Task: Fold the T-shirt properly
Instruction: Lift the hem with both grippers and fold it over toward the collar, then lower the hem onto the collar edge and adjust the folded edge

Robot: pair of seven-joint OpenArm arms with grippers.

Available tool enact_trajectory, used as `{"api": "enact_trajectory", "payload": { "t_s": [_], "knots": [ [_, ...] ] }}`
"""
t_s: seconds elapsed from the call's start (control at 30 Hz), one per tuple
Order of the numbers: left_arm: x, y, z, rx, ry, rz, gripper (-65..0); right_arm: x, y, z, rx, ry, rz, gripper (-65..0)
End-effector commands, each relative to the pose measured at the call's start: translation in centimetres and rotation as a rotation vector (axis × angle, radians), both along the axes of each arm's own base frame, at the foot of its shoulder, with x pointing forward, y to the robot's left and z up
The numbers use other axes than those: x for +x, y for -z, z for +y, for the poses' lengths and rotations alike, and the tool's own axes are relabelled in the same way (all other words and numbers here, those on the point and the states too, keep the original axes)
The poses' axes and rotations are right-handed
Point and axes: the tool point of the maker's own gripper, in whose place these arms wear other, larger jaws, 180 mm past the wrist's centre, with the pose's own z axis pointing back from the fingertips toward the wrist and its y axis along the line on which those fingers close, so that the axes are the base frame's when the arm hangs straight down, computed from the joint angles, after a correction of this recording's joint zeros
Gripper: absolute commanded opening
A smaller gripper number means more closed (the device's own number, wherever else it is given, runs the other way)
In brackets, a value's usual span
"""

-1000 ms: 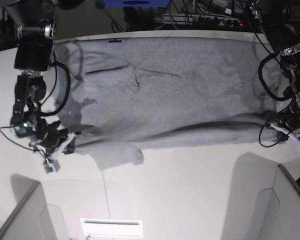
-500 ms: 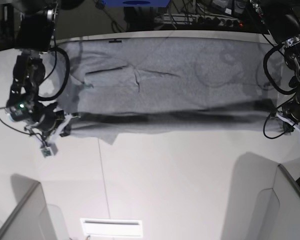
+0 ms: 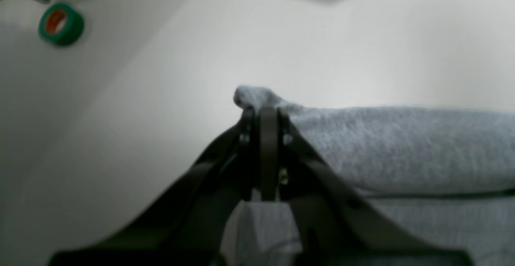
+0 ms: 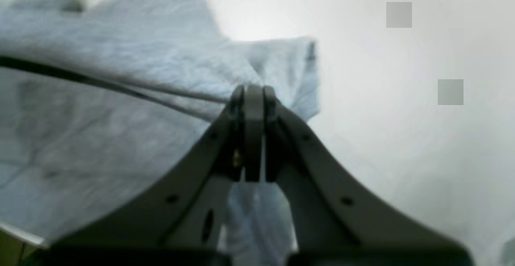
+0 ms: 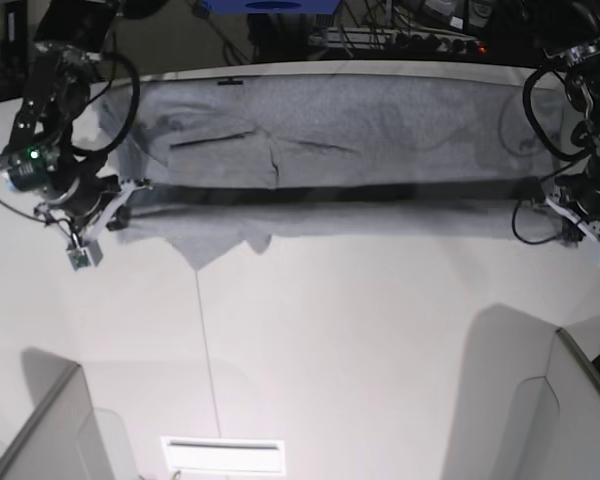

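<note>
In the left wrist view, the left pincer (image 3: 262,111) has its dark jaws pressed together on a small bunched corner of the T-shirt (image 3: 402,145), whose heather-grey knit runs away to the right as a thick rolled fold with a second layer lying under it; only this view shows a green roll of tape (image 3: 61,23) lying on the white bench (image 3: 169,77) at the far left, well apart from the cloth. In the right wrist view, the right pincer (image 4: 251,93) is likewise closed tight on a pinch of the T-shirt (image 4: 100,109), with a short flap of fabric standing just beyond the jaw tips and creased, pale grey cloth spreading to the left beneath a taut lifted edge; the picture is blurred and no lettering can be made out. The base view alone shows the whole garment: the T-shirt (image 5: 330,130) stretches across the far part of the bench (image 5: 360,360), its near edge doubled into a long, straight fold with a dark shadow line beneath, and a loose sleeve flap hanging nearer at the left. The right pincer (image 5: 120,198) holds the fold's left end and the left pincer (image 5: 552,205) its right end, both arms bent down from the far corners with their wrists well above the bench.
</note>
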Motion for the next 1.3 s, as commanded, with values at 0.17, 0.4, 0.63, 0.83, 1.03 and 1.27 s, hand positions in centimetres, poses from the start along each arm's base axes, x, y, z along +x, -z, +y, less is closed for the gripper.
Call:
{"api": "enact_trajectory", "payload": {
  "t_s": [0.17,0.4,0.63,0.83,1.03,1.27],
  "knots": [
    [-0.8,-1.6,-0.4,0.056,0.041,-0.026,-65.0,-0.8,-1.6,-1.2,-0.032,0.038,-0.030,-65.0],
    [-3.0,-0.2,-0.7,0.069,0.054,0.034,-65.0,-2.8,-0.2,-1.0,-0.025,0.044,0.018,-65.0],
    [-4.6,-0.4,0.8,0.085,0.011,0.049,-65.0,-4.4,0.7,-0.3,-0.008,0.047,0.053,-65.0],
    [-5.5,-0.3,1.8,0.094,-0.014,0.063,-65.0,-5.6,0.8,-0.1,0.066,0.062,0.057,-65.0],
    [-5.6,0.0,1.4,0.091,-0.005,0.070,-65.0,-7.5,0.9,0.5,0.195,0.077,0.067,-65.0],
    [-5.7,-0.1,1.6,0.094,-0.010,0.071,-65.0,-8.7,1.2,1.6,0.256,0.065,0.083,-65.0]
  ]
}}
